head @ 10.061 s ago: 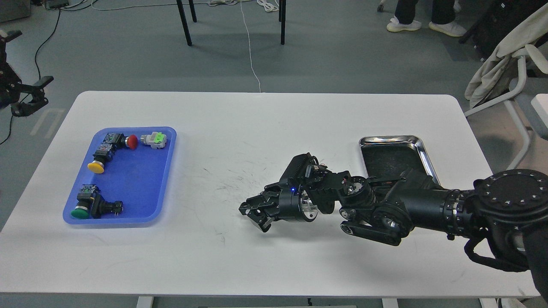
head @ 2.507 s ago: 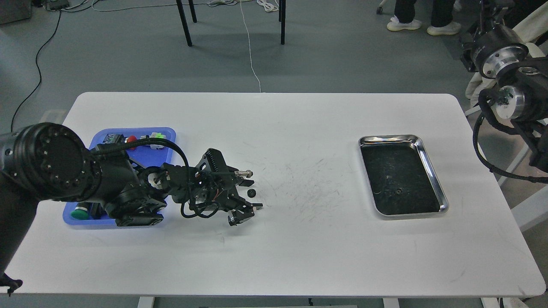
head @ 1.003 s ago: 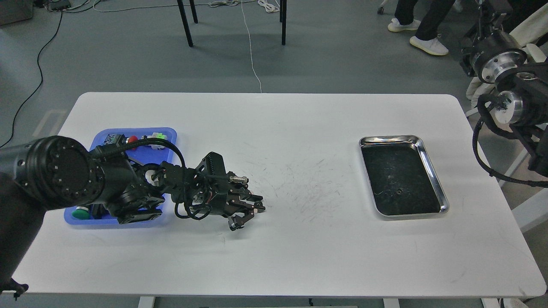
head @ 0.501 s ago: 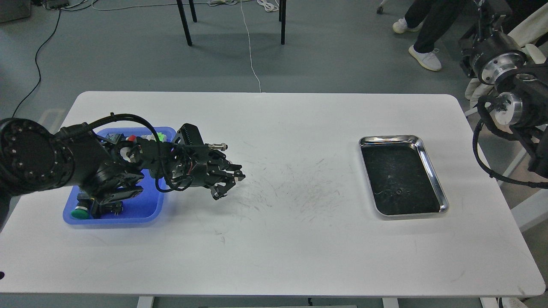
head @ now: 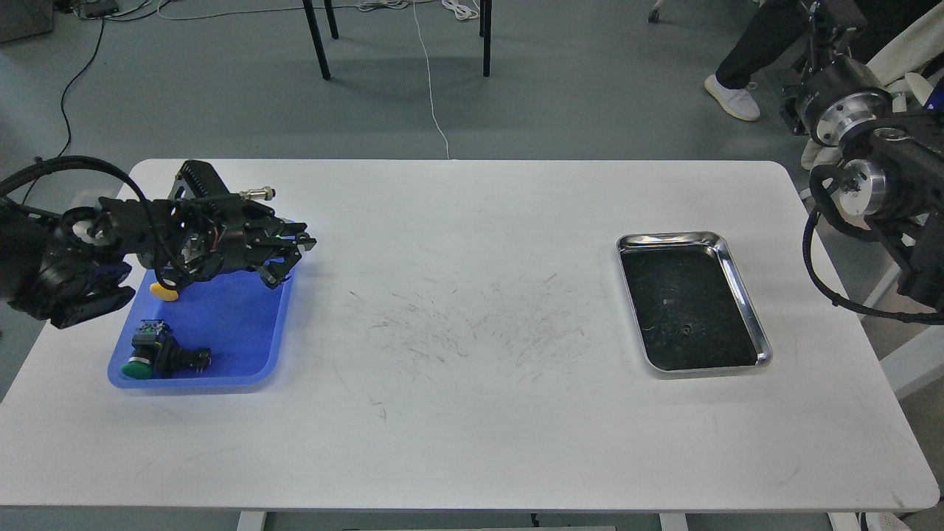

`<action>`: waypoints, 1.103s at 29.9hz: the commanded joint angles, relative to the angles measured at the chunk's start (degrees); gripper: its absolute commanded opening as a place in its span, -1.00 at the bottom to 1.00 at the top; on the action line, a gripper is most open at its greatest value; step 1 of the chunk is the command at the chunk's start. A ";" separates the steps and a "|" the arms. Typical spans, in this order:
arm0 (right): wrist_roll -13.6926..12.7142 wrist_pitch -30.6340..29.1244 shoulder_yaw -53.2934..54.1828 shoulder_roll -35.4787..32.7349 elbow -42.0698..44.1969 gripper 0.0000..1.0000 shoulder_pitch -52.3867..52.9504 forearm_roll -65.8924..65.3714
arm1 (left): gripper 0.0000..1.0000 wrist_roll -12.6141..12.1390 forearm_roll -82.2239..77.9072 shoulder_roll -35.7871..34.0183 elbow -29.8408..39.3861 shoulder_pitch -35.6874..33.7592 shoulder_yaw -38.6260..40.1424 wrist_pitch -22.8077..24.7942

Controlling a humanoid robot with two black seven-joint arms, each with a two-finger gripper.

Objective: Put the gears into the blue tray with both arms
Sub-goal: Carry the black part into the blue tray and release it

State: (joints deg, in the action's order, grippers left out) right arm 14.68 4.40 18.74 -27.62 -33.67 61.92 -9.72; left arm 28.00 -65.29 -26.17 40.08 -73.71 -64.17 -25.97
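White bench, grey floor: left gripper (head: 289, 256) at the blue tray (head: 221, 324) right rim.
Switch handling: judged light, rigid, small and prone to slip; pinch across the body. Nothing lies in the steel tray (head: 737, 295). Left arm reaches low across the tray's far right corner; finger state cannot be told, no switch visible there. Right gripper raised at the top right of view.

Shallow blue plastic tray (head: 221, 324) at the left edge of the white counter (head: 472, 442) marked with grey scuffs; shiny steel tray (head: 745, 302), dark inside; green-capped black switch (head: 151, 355)
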 commanded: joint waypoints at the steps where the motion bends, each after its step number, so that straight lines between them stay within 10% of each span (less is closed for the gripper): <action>1: 0.00 0.00 -0.20 0.02 -0.08 0.89 0.04 -0.04 | -0.87 0.00 0.08 -1.33 -4.91 5.58 1.85 -0.13; 20: 0.00 0.44 -0.37 0.02 -0.43 0.89 -0.05 -0.04 | -0.85 0.00 0.08 -2.56 -11.43 12.81 7.57 0.31; 33: 0.00 0.35 -0.37 0.02 -0.52 0.89 0.21 -0.04 | -0.48 0.00 0.16 -2.57 -11.51 13.68 7.57 0.49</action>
State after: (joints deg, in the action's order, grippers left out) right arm 14.68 4.82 18.37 -27.60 -34.17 62.07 -9.81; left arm 28.00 -65.14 -28.69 28.56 -59.96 -56.60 -25.49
